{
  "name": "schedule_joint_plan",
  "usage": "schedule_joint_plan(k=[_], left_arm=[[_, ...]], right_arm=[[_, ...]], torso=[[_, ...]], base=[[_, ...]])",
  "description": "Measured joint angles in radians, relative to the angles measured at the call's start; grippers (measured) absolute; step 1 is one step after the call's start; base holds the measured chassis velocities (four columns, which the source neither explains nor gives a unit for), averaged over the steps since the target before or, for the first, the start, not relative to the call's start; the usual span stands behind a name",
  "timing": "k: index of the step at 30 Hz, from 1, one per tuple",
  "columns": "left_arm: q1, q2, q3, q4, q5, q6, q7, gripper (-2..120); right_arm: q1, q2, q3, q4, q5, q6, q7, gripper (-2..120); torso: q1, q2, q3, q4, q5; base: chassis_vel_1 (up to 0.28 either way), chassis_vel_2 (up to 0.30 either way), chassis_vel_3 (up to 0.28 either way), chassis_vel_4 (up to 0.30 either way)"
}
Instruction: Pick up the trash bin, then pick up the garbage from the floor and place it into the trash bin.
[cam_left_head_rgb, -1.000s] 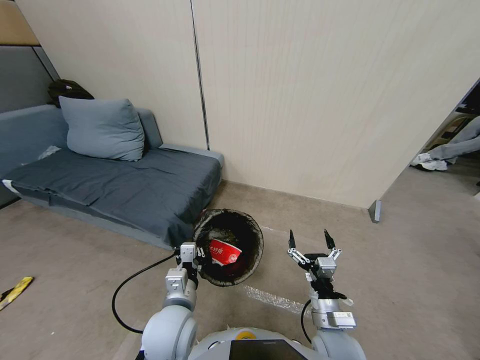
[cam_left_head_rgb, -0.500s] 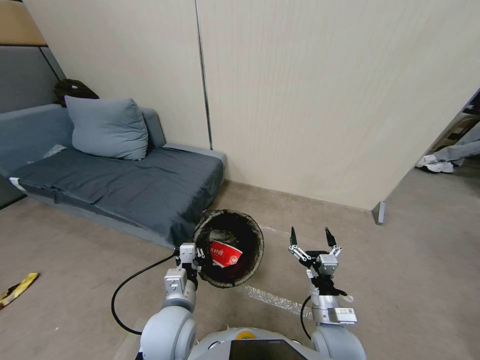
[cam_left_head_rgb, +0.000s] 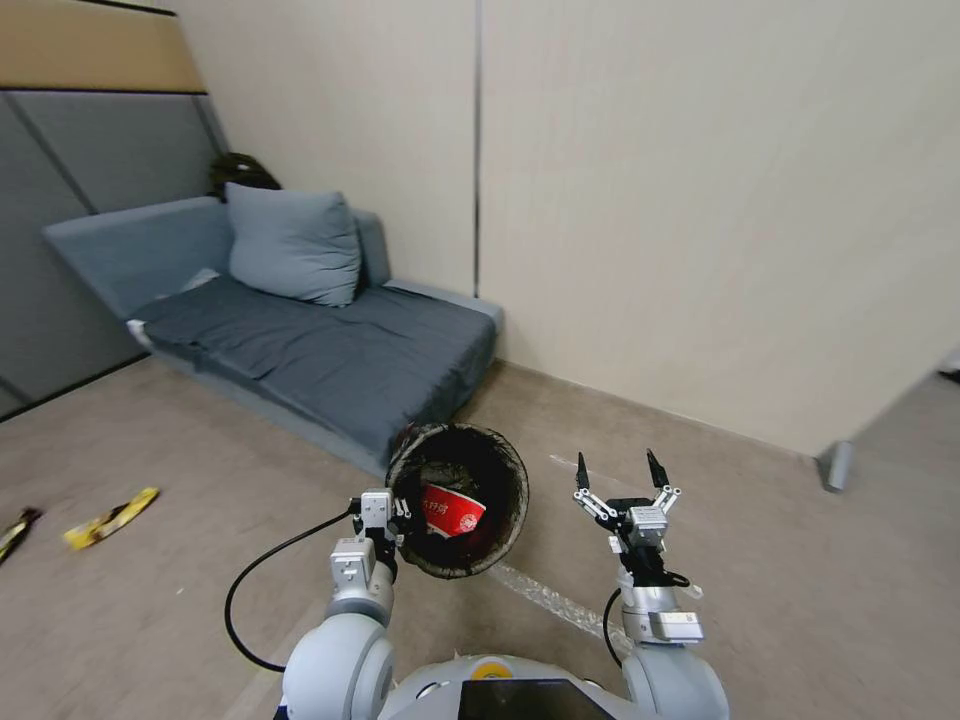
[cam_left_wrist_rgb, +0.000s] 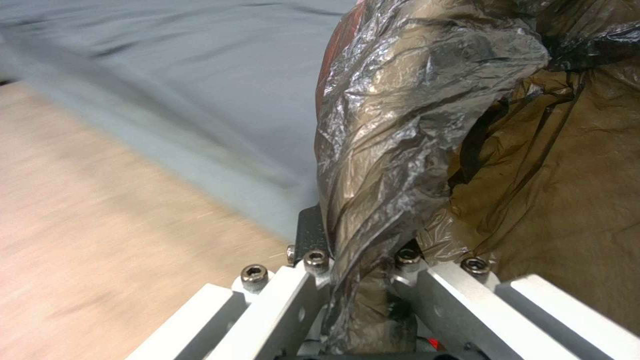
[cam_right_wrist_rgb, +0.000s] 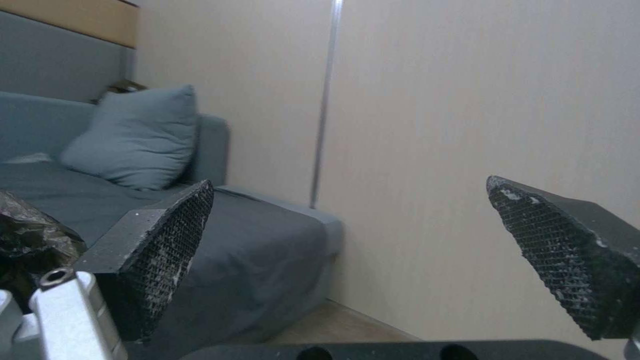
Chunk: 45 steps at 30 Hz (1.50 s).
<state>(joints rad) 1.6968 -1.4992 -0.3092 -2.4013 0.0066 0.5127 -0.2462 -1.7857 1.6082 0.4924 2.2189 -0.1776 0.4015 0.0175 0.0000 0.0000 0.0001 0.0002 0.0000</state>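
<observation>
Beige carpet floor (cam_left_head_rgb: 200, 560) runs up to a pale panelled wall (cam_left_head_rgb: 700, 200), with a grey sofa (cam_left_head_rgb: 330, 350) and its cushion (cam_left_head_rgb: 295, 243) along the left side. You have the trash bin (cam_left_head_rgb: 458, 497) lifted in front of the robot, just off the sofa's near corner, mouth tilted toward the head camera; a red-and-white paper cup (cam_left_head_rgb: 452, 510) already lies inside. Your left gripper (cam_left_head_rgb: 378, 520) is clamped on the bin's rim, its fingers (cam_left_wrist_rgb: 313, 240) pinching the rim through the black bag liner (cam_left_wrist_rgb: 400, 125). Your right gripper (cam_left_head_rgb: 618, 478) hangs empty to the bin's right, spread wide, its pads (cam_right_wrist_rgb: 167, 240) well apart. Out on the floor to the left lie a yellow packet (cam_left_head_rgb: 108, 518) and a darker scrap (cam_left_head_rgb: 18, 528), well away from the bin. To do this step well, keep the bin's mouth up while the base moves, since the grip looks to be mostly on thin liner, which could slip. Approach so the litter ends up on the free arm's side.
</observation>
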Motion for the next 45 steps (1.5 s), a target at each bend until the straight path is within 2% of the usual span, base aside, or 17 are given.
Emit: schedule_joint_plan(k=[45], left_arm=[[-0.001, -0.001, -0.009, -0.014, -0.005, 0.007, 0.0, 1]], right_arm=[[-0.013, 0.0, -0.01, 0.028, 0.018, -0.019, -0.002, 100]], torso=[[0.0, 0.0, 0.0, -0.0003, 0.0]], base=[[0.126, 0.125, 0.125, 0.125]])
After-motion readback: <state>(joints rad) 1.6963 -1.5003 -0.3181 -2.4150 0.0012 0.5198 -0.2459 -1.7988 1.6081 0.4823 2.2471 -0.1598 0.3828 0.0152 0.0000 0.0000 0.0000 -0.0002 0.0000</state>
